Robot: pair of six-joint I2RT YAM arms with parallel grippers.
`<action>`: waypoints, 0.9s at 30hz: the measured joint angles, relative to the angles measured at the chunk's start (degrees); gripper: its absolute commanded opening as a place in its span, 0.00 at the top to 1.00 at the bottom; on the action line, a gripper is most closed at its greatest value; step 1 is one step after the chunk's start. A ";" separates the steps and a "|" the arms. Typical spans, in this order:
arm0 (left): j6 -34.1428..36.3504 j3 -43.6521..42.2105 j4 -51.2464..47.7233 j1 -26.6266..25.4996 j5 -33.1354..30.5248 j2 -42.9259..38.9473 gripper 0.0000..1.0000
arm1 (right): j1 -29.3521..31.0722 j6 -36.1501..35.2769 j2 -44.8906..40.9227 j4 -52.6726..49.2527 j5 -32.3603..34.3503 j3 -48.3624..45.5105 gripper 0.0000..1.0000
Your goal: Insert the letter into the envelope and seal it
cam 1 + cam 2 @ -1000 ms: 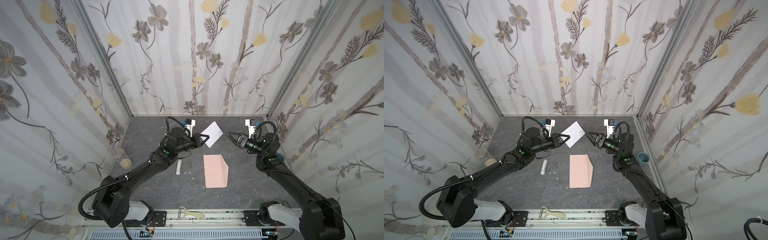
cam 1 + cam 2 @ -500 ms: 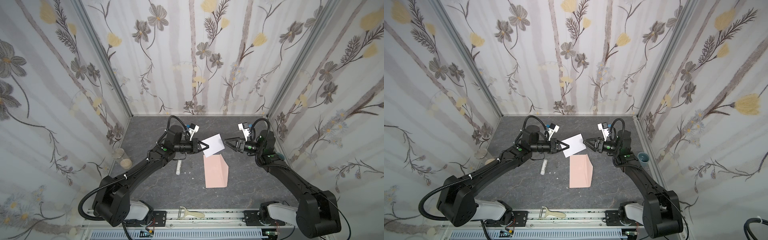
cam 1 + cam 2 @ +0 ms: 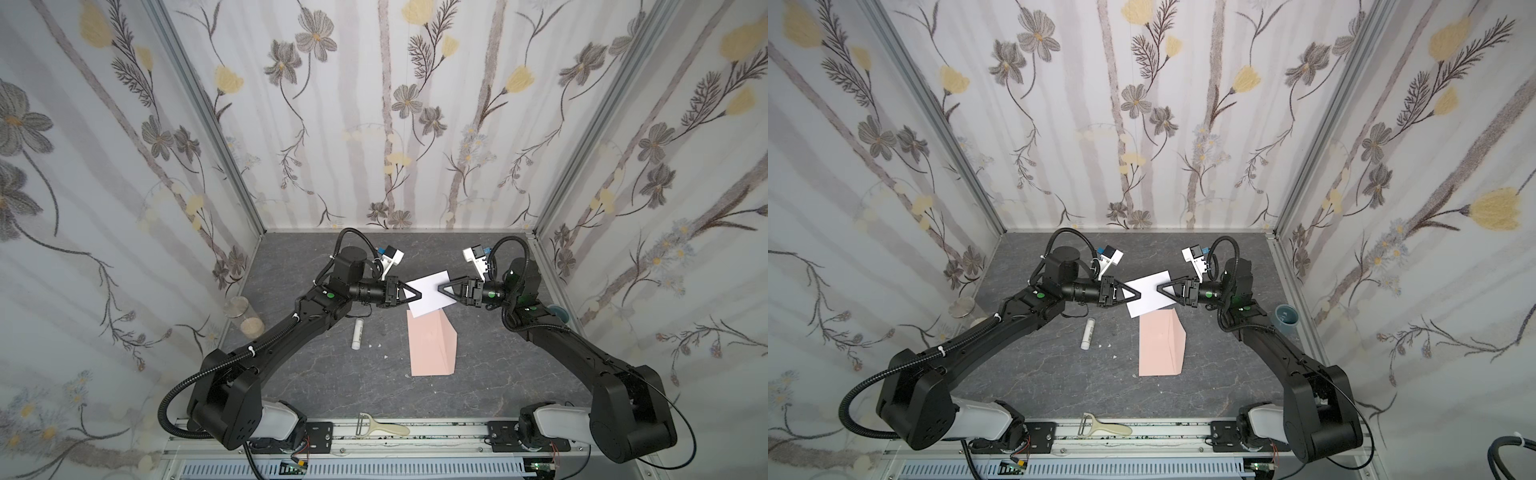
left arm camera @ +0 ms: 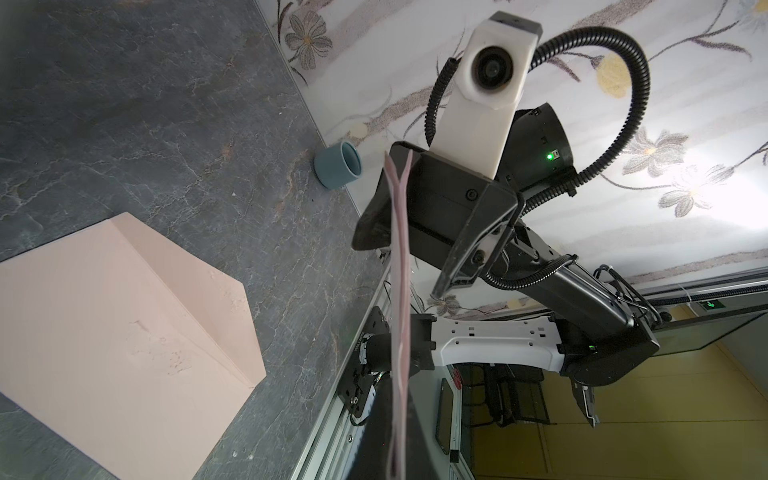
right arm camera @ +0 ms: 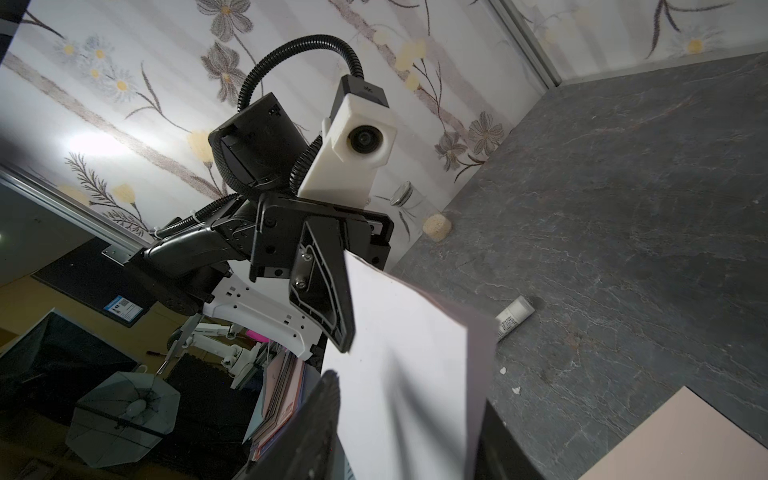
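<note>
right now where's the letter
In both top views the letter is up off the table mid-scene, pinched by the left gripper with the right gripper at its opposite edge, over the far end of the envelope.

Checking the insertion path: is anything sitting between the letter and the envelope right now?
Nothing visible. The letter is in the air, gripped by the left tool, with the right tool astride its opposite edge, above the far end of the envelope. The glue stick lies off to the left, clear of that path.
</note>
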 measured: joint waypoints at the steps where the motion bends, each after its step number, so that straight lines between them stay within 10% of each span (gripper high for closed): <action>1: 0.00 0.02 0.00 0.02 0.11 0.00 1.00 | 0.35 0.02 0.20 0.59 -0.26 0.42 0.99; 10: -0.26 0.15 -0.13 0.72 -1.11 -0.55 0.94 | 1.07 2.99 0.85 2.84 -0.81 1.53 1.00; 17: -1.53 0.61 -0.22 1.20 -6.95 -3.37 0.45 | 1.20 3.93 -0.59 3.26 0.57 1.38 1.00; 27: -12.39 -17.88 17.88 0.92 -25.94 -16.94 0.44 | 1.33 13.16 -5.62 12.79 15.91 -4.63 1.00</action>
